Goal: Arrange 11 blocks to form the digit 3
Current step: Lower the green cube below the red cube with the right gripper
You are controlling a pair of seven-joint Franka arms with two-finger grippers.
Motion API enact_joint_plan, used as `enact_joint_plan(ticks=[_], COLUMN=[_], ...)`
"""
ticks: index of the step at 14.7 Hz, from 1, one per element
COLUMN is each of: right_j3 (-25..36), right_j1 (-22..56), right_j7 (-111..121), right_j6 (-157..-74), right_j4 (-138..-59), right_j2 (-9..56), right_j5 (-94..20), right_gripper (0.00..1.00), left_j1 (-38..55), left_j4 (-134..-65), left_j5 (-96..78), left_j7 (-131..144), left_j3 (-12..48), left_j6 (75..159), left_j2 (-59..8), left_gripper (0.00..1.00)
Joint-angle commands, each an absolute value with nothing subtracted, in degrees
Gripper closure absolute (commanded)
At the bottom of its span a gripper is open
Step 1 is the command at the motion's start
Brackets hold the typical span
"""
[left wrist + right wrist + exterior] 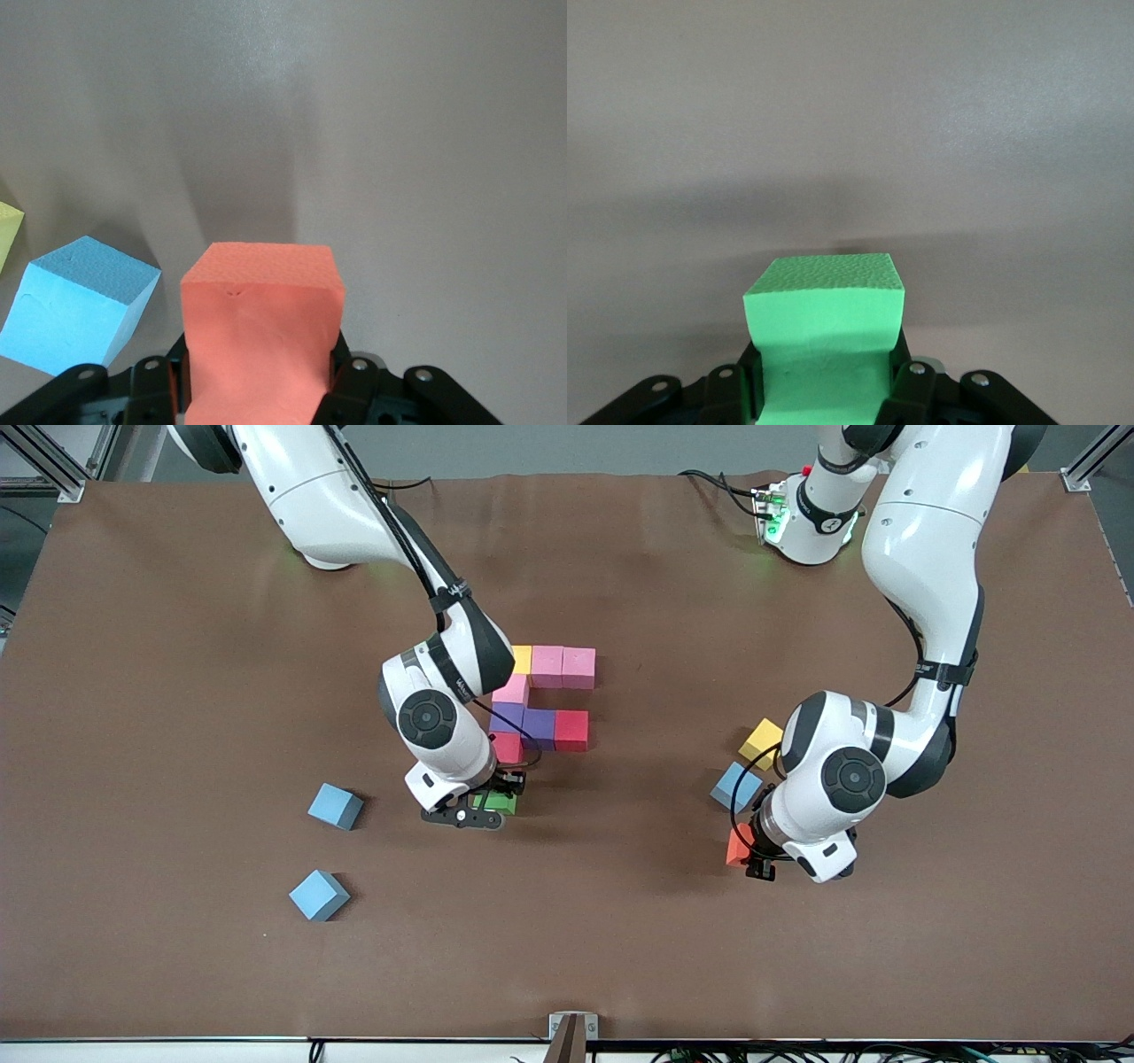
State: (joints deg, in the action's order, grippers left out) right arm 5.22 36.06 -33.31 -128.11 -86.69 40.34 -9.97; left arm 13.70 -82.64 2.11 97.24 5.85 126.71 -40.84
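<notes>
Where the left gripper (261, 390) closes, its fingers (347, 381) are clamped on the two sides of an orange block (261, 332), the foam pinched in between them. In the front view this block (737, 847) is held well above the table under the left wrist, toward the left arm's end. A light blue block (735, 786) lies just beside it, farther from the front camera, and a yellow block (762, 743) lies farther again.

The right gripper (826, 390) likewise has its fingers (908, 376) pressed tight on a green block (824, 336). That block (498, 802) is at the near end of the partly built digit 3 (542, 700), just nearer the front camera than its red cube (508, 747). The figure so far shows yellow and pink cubes in the top bar, one pink below, then purple and red across the middle.

Two more light blue blocks (336, 806) (318, 895) lie apart toward the right arm's end of the brown table (177, 646).
</notes>
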Motion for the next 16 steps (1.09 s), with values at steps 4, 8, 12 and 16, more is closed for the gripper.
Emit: enact_joint_plan(ticks=[4, 8, 12, 16], right_j3=[5.71, 5.80, 5.98, 6.59], right_j1=[37.44, 38.06, 38.76, 38.94], right_j7=[-34.63, -35.33, -36.20, -38.06], right_j6=[-130.52, -130.61, -130.69, -131.04], right_j4=[-88.33, -88.94, -90.08, -90.35], right_j2=[41.48, 41.84, 41.75, 41.57], right_j5=[-9.50, -9.14, -8.53, -6.06], right_gripper=[1.00, 1.00, 1.00, 1.00], left_j1=[13.89, 13.89, 13.89, 13.80], left_j4=[-82.44, -82.44, -82.35, -82.44], left_j5=[2.11, 2.11, 2.11, 2.11], left_j7=[97.65, 97.56, 97.56, 97.47], left_j3=[5.80, 5.71, 5.71, 5.71], left_j6=[126.30, 126.39, 126.39, 126.47], left_j2=[-41.31, -41.57, -41.75, -41.75], left_gripper=[0.64, 0.64, 0.64, 0.64])
